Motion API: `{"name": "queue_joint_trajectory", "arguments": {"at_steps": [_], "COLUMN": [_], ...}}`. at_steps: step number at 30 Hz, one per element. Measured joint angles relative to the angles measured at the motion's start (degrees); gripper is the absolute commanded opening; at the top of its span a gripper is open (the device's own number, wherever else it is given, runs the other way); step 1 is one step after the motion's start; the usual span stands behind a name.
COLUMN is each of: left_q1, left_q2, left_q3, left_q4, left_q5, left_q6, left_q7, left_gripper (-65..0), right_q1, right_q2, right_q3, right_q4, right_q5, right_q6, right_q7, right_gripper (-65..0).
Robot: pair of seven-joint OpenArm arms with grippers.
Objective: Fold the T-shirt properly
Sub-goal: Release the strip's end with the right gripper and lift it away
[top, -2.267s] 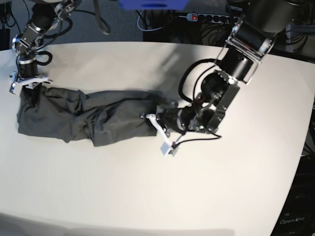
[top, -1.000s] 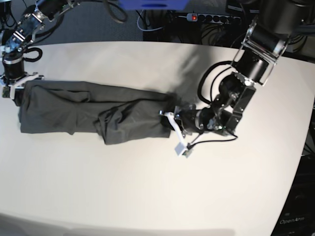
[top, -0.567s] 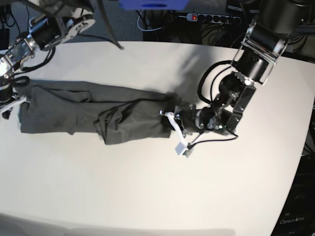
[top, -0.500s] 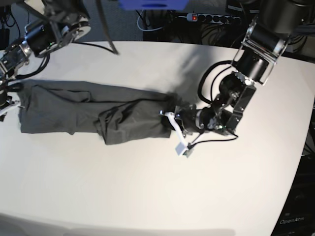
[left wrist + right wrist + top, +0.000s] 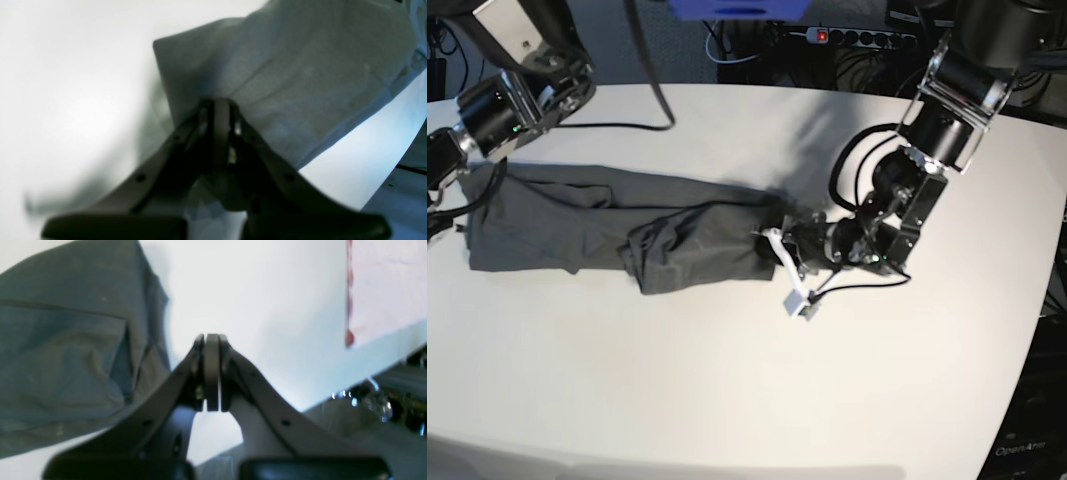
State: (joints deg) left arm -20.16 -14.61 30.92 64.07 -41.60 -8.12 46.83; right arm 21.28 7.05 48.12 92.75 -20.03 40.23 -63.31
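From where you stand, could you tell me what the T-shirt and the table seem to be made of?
The T-shirt: thin, soft knit fabric, probably cotton jersey, matte dark grey; it creases and bunches loosely, and the left wrist view shows a fine weave.
The table: a hard, smooth white top, likely laminate or painted board, faintly glossy; it shows soft shadows and no grain.

The right gripper, closed and empty, is raised above the table near the T-shirt.
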Motion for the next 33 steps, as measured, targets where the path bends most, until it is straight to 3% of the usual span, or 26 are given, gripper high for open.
{"name": "queue_joint_trajectory", "arguments": {"at_steps": [4,9,13,15,20,22,26,33], "left_q1": [0.0,0.0,0.3,0.5,0.5,0.5,0.5,0.5], "left_q2": [0.0,0.0,0.0,0.0,-0.1,-0.1,-0.1,-0.2], "left_q3": [0.0,0.0,-0.1,-0.1,-0.1,-0.1,-0.1,-0.1], "left_q4": [0.0,0.0,0.0,0.0,0.0,0.0,0.0,0.1], "left_q5": [0.0,0.0,0.0,0.0,0.0,0.0,0.0,0.0], "left_q6": [0.0,0.0,0.0,0.1,0.0,0.0,0.0,0.0], "left_q7": [0.0,-0.1,-0.5,-0.6,-0.7,-0.7,-0.6,-0.8], "left_gripper": [-63.0,-63.0,-63.0,-63.0,-63.0,-63.0,-63.0,-63.0], "right_q1": [1.1,2.1,1.6,1.5,1.5,1.5,-1.2,-2.1], "right_q2": [2.2,6.0,9.4,11.1,14.9,16.0,17.1,17.1], "right_q3": [-0.8,-3.7,-3.6,-4.2,-7.7,-8.5,-8.5,-12.4], "right_q4": [0.0,-6.8,-18.7,-22.8,-25.5,-25.5,-25.6,-25.9], "right_q5": [8.3,21.5,30.8,32.1,38.8,41.2,49.5,53.2], "right_q6": [0.0,-0.4,-0.3,-0.4,-0.4,-0.4,-0.4,-0.4], "right_q7": [-9.2,-13.8,-14.4,-14.6,-13.1,-13.3,-14.2,-13.9], "right_gripper": [-64.6,-64.6,-64.3,-64.3,-63.7,-59.8,-52.5,-49.3]}}
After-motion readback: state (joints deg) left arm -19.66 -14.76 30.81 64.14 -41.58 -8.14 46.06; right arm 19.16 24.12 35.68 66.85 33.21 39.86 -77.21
